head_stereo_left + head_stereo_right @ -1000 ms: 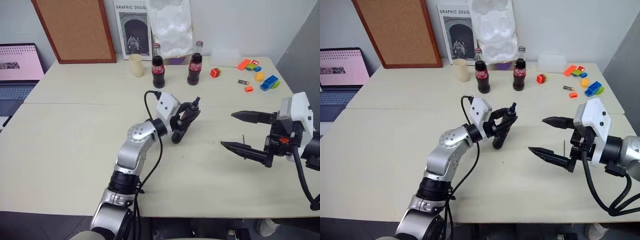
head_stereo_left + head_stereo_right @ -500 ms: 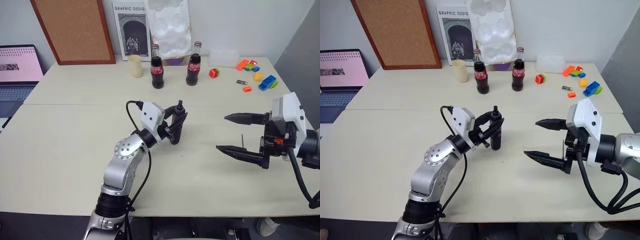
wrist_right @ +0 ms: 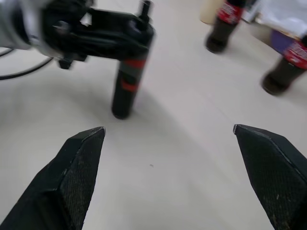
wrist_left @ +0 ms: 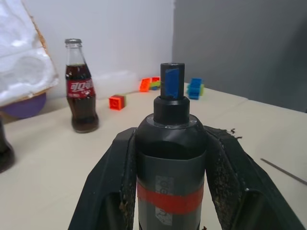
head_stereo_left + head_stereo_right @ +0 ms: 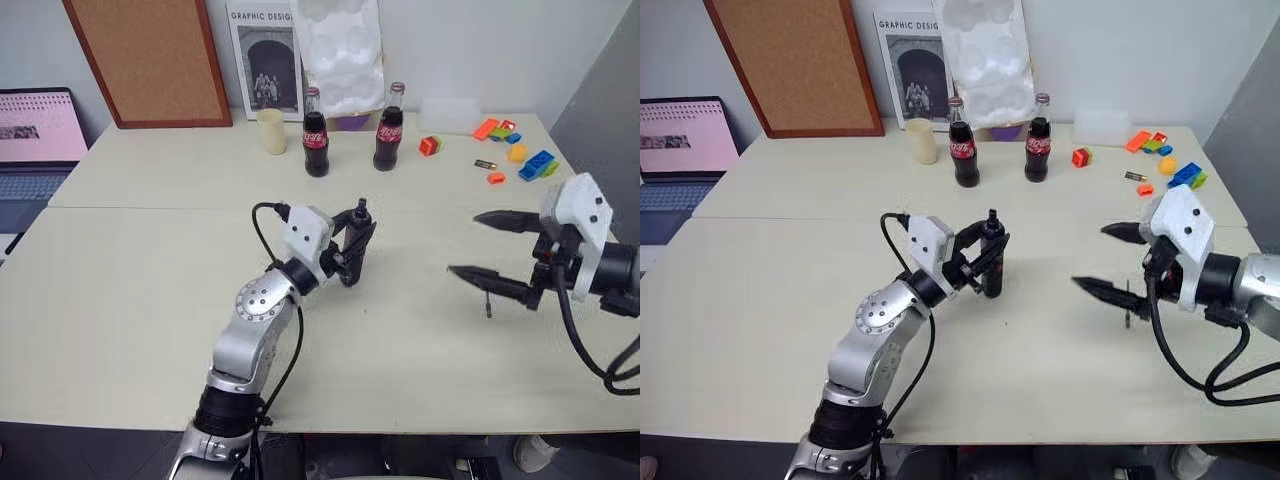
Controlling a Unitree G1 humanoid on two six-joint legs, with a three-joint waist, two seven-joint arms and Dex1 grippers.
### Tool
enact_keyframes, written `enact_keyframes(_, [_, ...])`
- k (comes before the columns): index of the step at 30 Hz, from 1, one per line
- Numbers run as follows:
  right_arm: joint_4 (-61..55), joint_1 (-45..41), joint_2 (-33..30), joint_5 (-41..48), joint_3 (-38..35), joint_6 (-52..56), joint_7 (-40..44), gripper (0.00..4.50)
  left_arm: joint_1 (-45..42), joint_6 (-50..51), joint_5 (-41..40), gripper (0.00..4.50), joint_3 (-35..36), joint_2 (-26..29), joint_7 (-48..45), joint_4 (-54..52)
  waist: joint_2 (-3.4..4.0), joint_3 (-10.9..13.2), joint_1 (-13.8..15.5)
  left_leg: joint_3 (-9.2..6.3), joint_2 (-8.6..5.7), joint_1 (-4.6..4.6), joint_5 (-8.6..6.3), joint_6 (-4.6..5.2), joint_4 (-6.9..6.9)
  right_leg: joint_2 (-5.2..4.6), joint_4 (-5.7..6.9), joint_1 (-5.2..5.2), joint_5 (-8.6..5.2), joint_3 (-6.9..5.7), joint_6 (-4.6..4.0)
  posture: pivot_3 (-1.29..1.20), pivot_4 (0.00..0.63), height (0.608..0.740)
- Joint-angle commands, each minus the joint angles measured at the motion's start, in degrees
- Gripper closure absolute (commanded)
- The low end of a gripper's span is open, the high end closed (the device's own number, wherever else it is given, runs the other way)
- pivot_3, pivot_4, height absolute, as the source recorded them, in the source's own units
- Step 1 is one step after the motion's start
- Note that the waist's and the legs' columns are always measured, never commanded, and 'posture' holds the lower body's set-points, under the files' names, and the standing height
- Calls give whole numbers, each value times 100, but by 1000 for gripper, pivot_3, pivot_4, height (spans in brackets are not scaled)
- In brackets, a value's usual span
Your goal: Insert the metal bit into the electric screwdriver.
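left eye view: poster (image 5: 262, 62) reads "graphic design"

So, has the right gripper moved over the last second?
Yes. The right gripper, jaws open, has shifted forward and to the robot's right, ending closer to the toy bricks than before.

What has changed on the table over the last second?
The left end effector, shut on the electric screwdriver, swung it from a lean to nearly upright and shifted toward the robot's left. The open right end effector moved to the robot's right, away from the screwdriver. Nothing was grasped or released. The metal bit still lies on the table; cola bottles and toy bricks unchanged.
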Motion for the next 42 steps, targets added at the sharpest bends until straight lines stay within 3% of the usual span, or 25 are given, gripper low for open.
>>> enact_keyframes(1, [119,14,-195,-538,-1,437,-586,0,-461,-672,172,2859,-88,-279,208,14,0,0,14,0,0,-3,0,0,0,0,-1,0,3,0,-5,0,150,740])
enact_keyframes(7, [322,-21,260,-562,-24,1736,-1534,0,-643,-1183,309,2860,-212,-548,258,622,1,-1,20,1,-2,-15,0,0,-9,-3,-34,-1,10,0,-12,0,150,740])
enact_keyframes(12, [773,-382,1053,-733,166,3180,-2322,0,-530,-1481,401,2860,-324,-690,296,930,3,0,12,2,-2,-24,-1,1,-12,-4,-58,0,17,1,-5,0,150,740])
enact_keyframes(24, [2001,-1255,1691,-1295,561,4306,-2449,0,-379,-1634,545,2860,-403,-829,447,1053,8,-1,10,2,-4,-30,-1,2,-13,-5,-63,-2,20,0,0,0,150,740])
enact_keyframes(25, [2036,-1309,1709,-1333,624,4316,-2440,381,-366,-1644,555,2860,-410,-838,464,1053,9,-1,11,1,-3,-30,-1,2,-13,-5,-62,-3,20,0,0,0,150,740])
enact_keyframes(27, [2132,-1399,1747,-1362,757,4320,-2406,666,-348,-1666,570,2860,-424,-851,484,1062,9,-1,12,1,-3,-31,-1,2,-14,-5,-63,-3,19,-1,0,0,150,740])
enact_keyframes(34, [2512,-1646,1862,-1524,1108,4321,-2303,2311,-351,-1716,604,2860,-457,-896,553,1152,9,-2,3,1,-3,-32,-1,2,-13,-5,-66,-3,21,-1,2,0,150,740])
enact_keyframes(42, [2947,-1792,2050,-1476,939,4321,-2315,4143,-368,-1723,594,2860,-445,-871,563,1168,9,-2,-7,2,-3,-28,-1,2,-12,-4,-63,-1,22,0,4,0,150,740])
